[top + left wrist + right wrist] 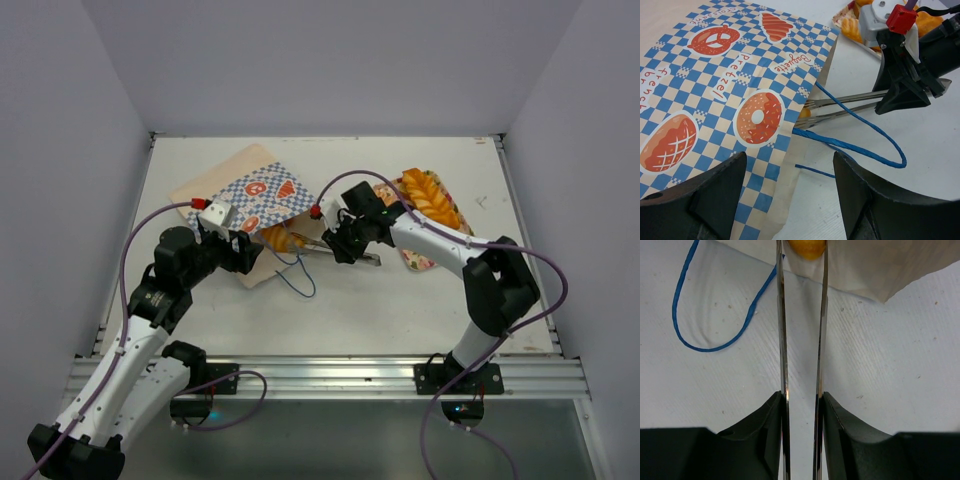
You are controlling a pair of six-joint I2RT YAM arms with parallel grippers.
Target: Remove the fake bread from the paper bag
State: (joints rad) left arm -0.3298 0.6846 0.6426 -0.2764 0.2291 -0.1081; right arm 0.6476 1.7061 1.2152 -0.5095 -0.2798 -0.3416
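Gripping the fake bread [807, 247] with tongs [782, 340] at the mouth of the paper bag [250, 200]

Right end effector [801, 405]: its fingers were clamped on a pair of metal tongs, whose two thin arms ran forward side by side to the bag's mouth. The arms pressed against either side of a glossy golden-orange bread. That piece lay at the mouth, its far part tucked under the cream paper edge and its near end exposed.

Left end effector [790, 167]: its fingers stood wide apart and held nothing. They were at the near edge of the bag, and the bag's lower corner lay between them. Whether either finger touched the paper could not be told.

Paper bag: it lay flat on the table [400, 310], its blue-and-white checkered face upward and its mouth turned toward the right arm. One blue cord handle [865, 145] looped out of the mouth across the table, passing over the tongs.

Tray [412, 256]: a pink floral tray sat to the right of the bag, behind the right arm, with several other golden breads [428, 195] on it.
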